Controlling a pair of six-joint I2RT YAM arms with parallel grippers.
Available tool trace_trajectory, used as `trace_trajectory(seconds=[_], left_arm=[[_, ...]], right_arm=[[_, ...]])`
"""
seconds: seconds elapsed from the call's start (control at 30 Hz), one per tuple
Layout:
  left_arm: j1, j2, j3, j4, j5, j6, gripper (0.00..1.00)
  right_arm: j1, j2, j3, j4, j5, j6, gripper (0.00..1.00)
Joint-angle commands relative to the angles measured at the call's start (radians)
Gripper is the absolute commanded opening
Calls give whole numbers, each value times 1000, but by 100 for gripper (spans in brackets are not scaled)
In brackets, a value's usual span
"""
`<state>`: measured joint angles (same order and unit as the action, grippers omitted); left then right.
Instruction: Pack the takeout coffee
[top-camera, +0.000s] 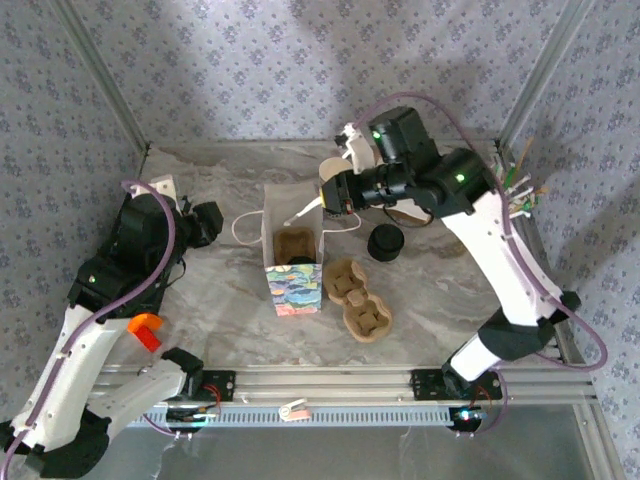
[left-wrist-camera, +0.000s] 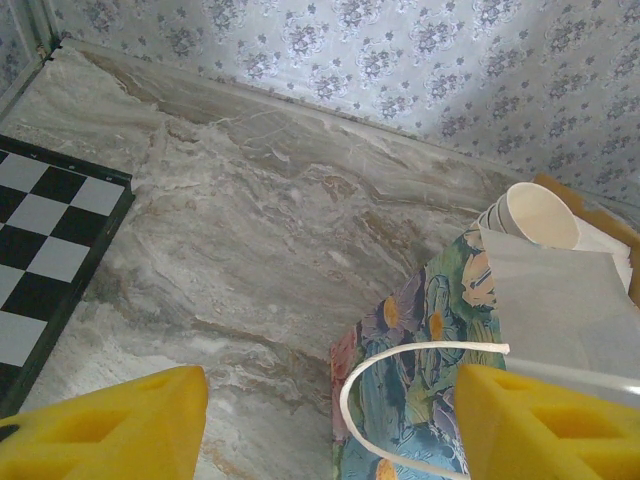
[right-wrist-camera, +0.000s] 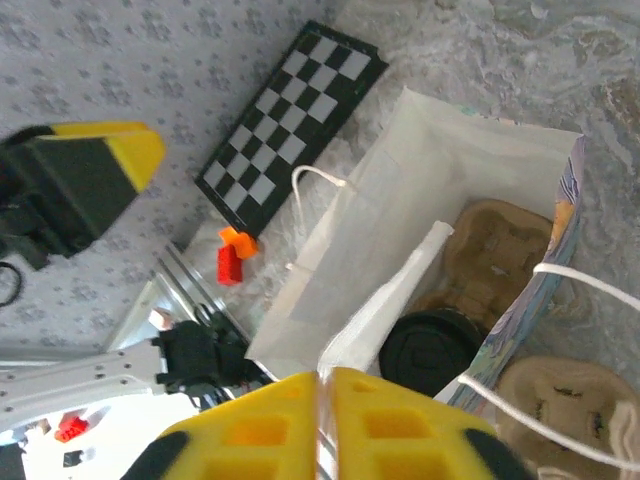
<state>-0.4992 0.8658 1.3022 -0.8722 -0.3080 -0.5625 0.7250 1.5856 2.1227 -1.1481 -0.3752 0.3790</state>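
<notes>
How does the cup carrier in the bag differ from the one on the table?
Place: one cup carrier lies inside the bag; the other carrier lies on the table beside it.
Load: a black lid sits at the bagged one's end; the table one's sockets are empty.
Folded white paper in the right end effector hangs over the bagged one; the table one is uncovered.
Both are brown moulded pulp.

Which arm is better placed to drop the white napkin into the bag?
Right: the right gripper pinches the white napkin directly above the open bag. The left gripper sits open at the bag's handle.
</notes>
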Motion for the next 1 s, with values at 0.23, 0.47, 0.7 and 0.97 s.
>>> trace_trajectory(seconds=[0.23,0.47,0.7,0.97], left_arm=[[6,6,22,-7,-1,10,66],[6,34,27,4,17,31,67],[7,102,54,18,82,67,67],[11,176,103,49,133,104,68]], right_arm=[[20,82,72,-64,42,-57,48],[-51,16,27,-57,79,-46,60],[-269,-35,-164,-21,270,22,68],[-439,86,-425,139,321,36,70]])
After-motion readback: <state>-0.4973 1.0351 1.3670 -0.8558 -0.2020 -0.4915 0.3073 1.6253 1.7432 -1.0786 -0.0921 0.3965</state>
